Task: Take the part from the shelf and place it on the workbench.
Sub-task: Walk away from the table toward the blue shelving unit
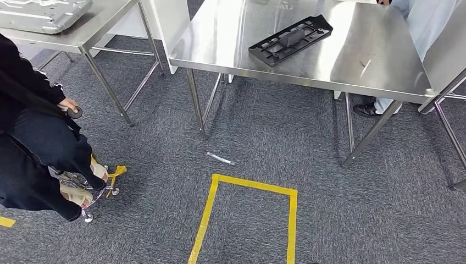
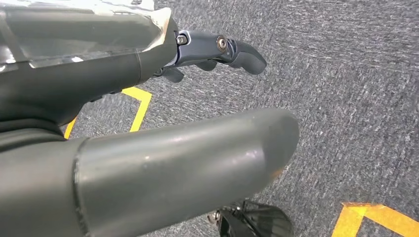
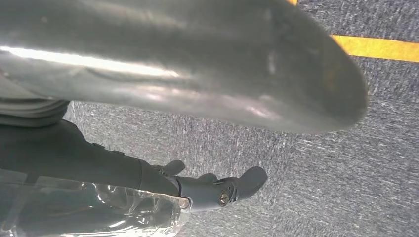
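Now you see the black part [image 1: 290, 39] lying flat on the workbench [image 1: 351, 55]. Far from the workbench, your left hand [image 2: 148, 123] and right hand [image 3: 163, 98] look open, holding nothing, I think.

The part [image 1: 291, 39] lies on the workbench [image 1: 351, 60] at twelve o'clock, near its front edge. A second table [image 1: 82, 30] stands at ten o'clock, bearing what may be a tray [image 1: 44, 14]. A person [image 1: 38, 143] sits at nine. The tape outline [image 1: 247, 214] lies on the floor [image 1: 329, 209] at six, before the workbench.
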### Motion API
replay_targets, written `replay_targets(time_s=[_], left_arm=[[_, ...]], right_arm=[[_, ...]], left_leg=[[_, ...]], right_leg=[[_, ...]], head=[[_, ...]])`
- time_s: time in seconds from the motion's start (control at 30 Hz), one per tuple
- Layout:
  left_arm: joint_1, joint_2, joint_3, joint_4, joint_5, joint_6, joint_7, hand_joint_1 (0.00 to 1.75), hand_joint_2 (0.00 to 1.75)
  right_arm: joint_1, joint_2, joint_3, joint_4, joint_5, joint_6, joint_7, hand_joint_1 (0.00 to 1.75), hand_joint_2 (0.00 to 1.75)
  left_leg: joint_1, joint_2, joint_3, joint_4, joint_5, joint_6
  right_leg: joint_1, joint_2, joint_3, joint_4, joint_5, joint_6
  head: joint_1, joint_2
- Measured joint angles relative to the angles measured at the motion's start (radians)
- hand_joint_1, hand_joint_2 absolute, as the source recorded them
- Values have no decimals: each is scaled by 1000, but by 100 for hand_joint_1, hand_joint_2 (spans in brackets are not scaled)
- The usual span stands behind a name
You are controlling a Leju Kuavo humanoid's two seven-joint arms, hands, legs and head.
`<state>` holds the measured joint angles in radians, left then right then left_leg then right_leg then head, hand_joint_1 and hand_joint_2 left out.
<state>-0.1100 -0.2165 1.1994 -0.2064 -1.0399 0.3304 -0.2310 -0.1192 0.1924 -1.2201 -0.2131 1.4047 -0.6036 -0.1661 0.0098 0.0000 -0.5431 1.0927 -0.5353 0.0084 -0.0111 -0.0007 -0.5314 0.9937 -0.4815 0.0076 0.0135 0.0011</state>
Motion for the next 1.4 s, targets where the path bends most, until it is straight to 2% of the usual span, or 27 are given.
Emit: replay_targets(time_s=[0.07,0.17,0.2,0.27,0.33,0.37,0.4,0.43,0.5,0.53,0.57,0.63,0.67,0.7,0.77,0.83,0.87,0.9,0.93,1.03,1.07,1.17,1.23,1.27,1.33,1.37,1.4], left_arm=[[-1,0,1,0,0,4,1,0,0],[0,-2,3,0,4,9,3,0,0],[-1,-3,4,0,6,10,3,0,0],[-2,-5,6,0,8,13,3,0,0],[-2,-6,8,0,9,15,4,0,0],[-2,-7,8,0,9,15,4,0,0],[-2,-7,8,0,9,16,4,0,0],[-2,-7,8,0,10,16,4,0,0],[-2,-8,8,0,10,16,3,0,0],[-2,-9,8,0,10,16,3,0,0],[-2,-9,8,0,9,16,3,0,0],[-3,-9,8,0,7,16,3,0,0],[-2,-9,8,0,6,16,3,0,0],[-2,-9,8,0,5,16,4,0,0],[-1,-9,8,0,3,16,4,0,0],[-1,-8,8,0,0,16,4,0,0],[-1,-8,8,0,-2,17,4,0,0],[-1,-8,8,0,-2,17,6,0,0],[-1,-7,8,0,-2,18,7,0,0],[-3,-7,8,0,-2,20,9,0,0],[-4,-6,8,0,-2,20,9,0,0],[-5,-6,8,0,2,23,10,0,0],[-6,-7,9,0,7,27,11,0,0],[-7,-7,9,0,10,29,11,0,0],[-7,-7,10,0,11,33,11,0,0],[-7,-7,10,0,11,34,11,0,0],[-7,-7,11,0,12,34,11,0,0]], right_arm=[[-1,1,2,0,1,0,1,0,0],[-1,1,8,1,3,2,1,0,0],[-1,1,9,1,5,3,1,0,0],[-1,0,11,2,7,3,1,0,0],[-1,0,14,2,8,4,1,0,0],[0,-1,14,3,8,4,1,0,0],[0,-1,15,3,8,5,1,0,0],[0,-2,15,3,8,5,1,0,0],[-2,-3,15,3,8,5,1,0,0],[-4,-3,15,3,7,5,1,0,0],[-5,-3,15,3,5,5,1,0,0],[-6,-3,15,3,0,4,1,0,0],[-6,-3,15,3,-2,3,0,0,0],[-6,-3,15,3,-3,3,0,0,0],[-6,-2,15,4,-4,2,0,0,0],[-5,-2,15,4,-4,0,-1,0,0],[-5,-2,15,4,-3,0,-1,0,0],[-5,-2,16,4,-2,0,-1,0,0],[-5,-2,16,4,0,0,-2,0,0],[-7,-1,17,4,5,0,0,0,0],[-8,0,18,4,6,0,1,0,0],[-10,0,23,4,10,1,3,0,0],[-10,0,26,4,17,3,6,0,0],[-11,-1,29,4,19,4,8,0,0],[-14,-1,34,4,23,7,12,0,0],[-14,-1,36,4,24,8,13,0,0],[-15,-1,38,4,24,8,14,0,0]], left_leg=[[-5,-3,50,-87,14,9],[-10,-1,43,-103,25,26],[-9,1,37,-107,34,35],[-5,6,21,-115,53,49],[-8,8,0,-115,68,53],[-9,9,-11,-114,76,52],[-9,10,-20,-113,83,51],[-9,10,-29,-112,90,49],[-10,10,-42,-110,103,43],[-11,9,-46,-109,109,38],[-13,9,-48,-108,115,33],[-15,9,-50,-108,127,22],[-14,8,-54,-106,129,16],[-12,7,-60,-98,118,11],[-8,3,-87,-29,46,0],[-5,2,-125,106,-50,-10],[-4,2,-136,163,-74,-13],[-2,2,-132,186,-77,-15],[-1,2,-108,168,-60,-15],[1,0,30,-36,5,-6],[0,-1,57,-83,13,-1],[-6,-2,55,-106,24,16],[-5,1,42,-113,40,34],[-3,3,32,-116,50,42],[-5,5,8,-115,68,50],[-6,6,-4,-114,77,50],[-6,7,-16,-114,85,49]], right_leg=[[4,0,-8,5,6,10],[4,0,-18,7,17,32],[4,0,-28,20,6,35],[4,1,-65,99,-51,30],[2,1,-109,227,-120,26],[1,1,-117,271,-136,30],[1,1,-108,279,-134,37],[0,1,-78,247,-117,47],[-2,1,24,95,-75,59],[0,2,68,25,-64,57],[2,3,94,-21,-60,51],[7,6,98,-40,-57,37],[3,5,91,-41,-52,29],[-1,5,84,-41,-46,19],[-8,2,66,-42,-28,-3],[-5,-2,50,-40,-12,-11],[-5,-2,41,-38,-5,-10],[-4,-3,33,-34,1,-8],[-4,-3,25,-30,5,-6],[-2,-2,3,-9,9,0],[0,-2,-2,-4,12,5],[4,-2,-13,-1,25,26],[2,-1,-32,23,4,33],[2,-1,-50,62,-26,32],[0,-1,-98,191,-103,26],[0,-1,-115,253,-129,29],[-1,-1,-118,287,-138,35]], head=[[1,0],[1,0],[2,0],[7,0],[10,0],[11,0],[11,0],[11,0],[11,0],[10,0],[10,0],[7,0],[7,0],[5,0],[2,0],[0,0],[0,0],[0,0],[0,0],[0,0],[0,0],[2,0],[3,0],[5,0],[9,0],[10,0],[9,0]])
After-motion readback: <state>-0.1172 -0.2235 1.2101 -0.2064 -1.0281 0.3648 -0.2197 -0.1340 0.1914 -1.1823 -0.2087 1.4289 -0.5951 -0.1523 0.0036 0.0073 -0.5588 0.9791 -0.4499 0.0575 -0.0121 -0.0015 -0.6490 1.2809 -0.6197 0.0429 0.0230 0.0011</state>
